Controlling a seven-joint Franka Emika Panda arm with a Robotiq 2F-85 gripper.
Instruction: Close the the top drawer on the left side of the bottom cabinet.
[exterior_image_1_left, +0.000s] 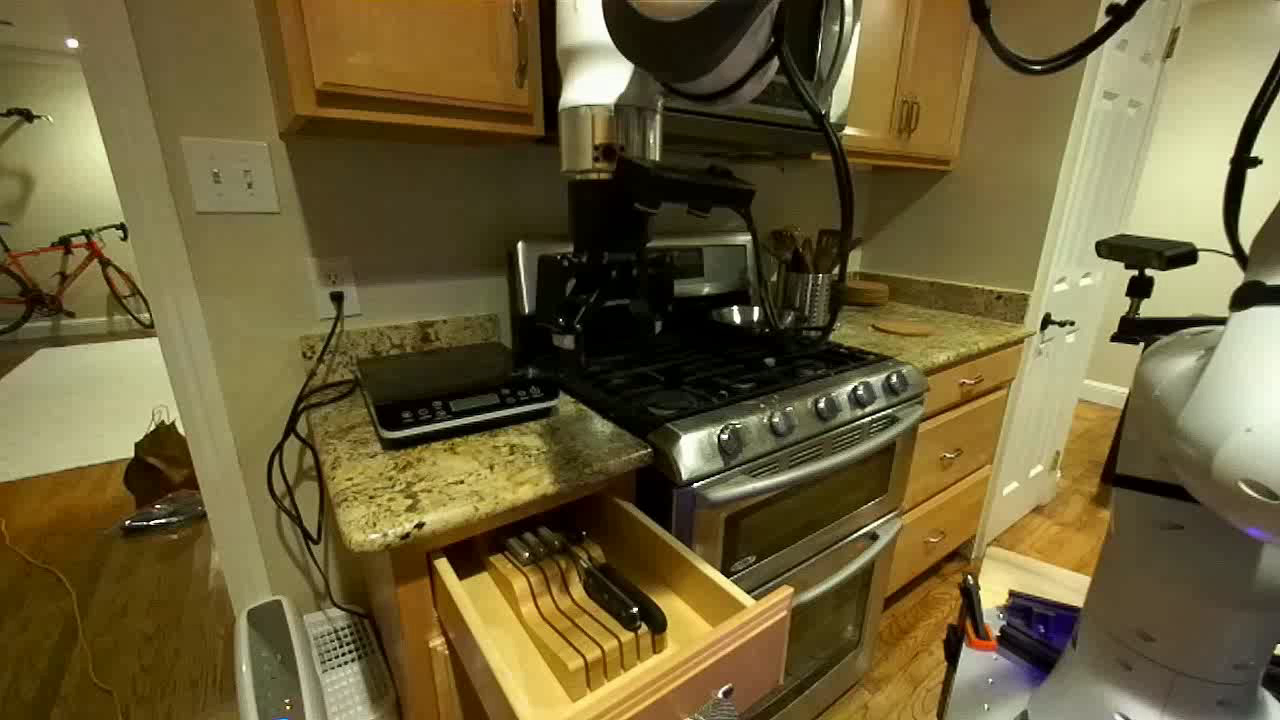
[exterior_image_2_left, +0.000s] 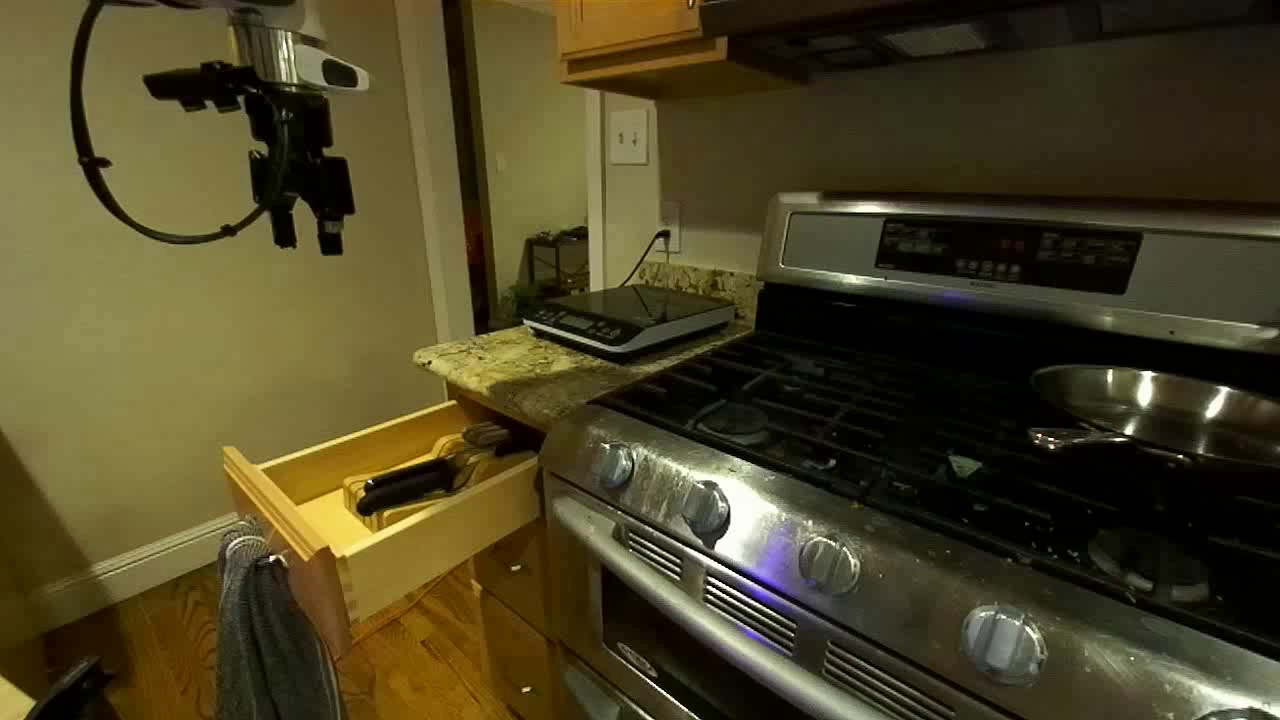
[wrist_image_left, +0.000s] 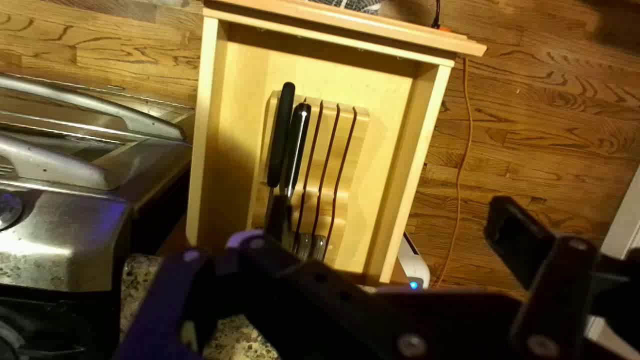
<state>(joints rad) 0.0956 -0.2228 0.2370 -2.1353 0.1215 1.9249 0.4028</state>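
Observation:
The top drawer (exterior_image_1_left: 690, 660) is pulled well out of the light oak bottom cabinet (exterior_image_1_left: 405, 600), left of the oven. It also shows open in an exterior view (exterior_image_2_left: 440, 530) and from above in the wrist view (wrist_image_left: 422, 150). Inside lies a slotted wooden tray (wrist_image_left: 345, 135) with dark-handled knives (wrist_image_left: 282, 135). My gripper (exterior_image_2_left: 308, 242) is open and empty, pointing down, high above the drawer and apart from it. In the wrist view its fingers (wrist_image_left: 390, 212) are spread wide, with nothing between them at their height. The gripper also shows in an exterior view (exterior_image_1_left: 612, 325).
A dark towel (exterior_image_2_left: 265, 620) hangs on the drawer front. The granite counter (exterior_image_1_left: 480, 490) carries a black induction cooktop (exterior_image_1_left: 460, 390). The steel stove (exterior_image_2_left: 800, 570) stands beside the drawer, with a pan (exterior_image_2_left: 1180, 400) on it. A white appliance (exterior_image_1_left: 275, 660) stands on the floor beside the cabinet.

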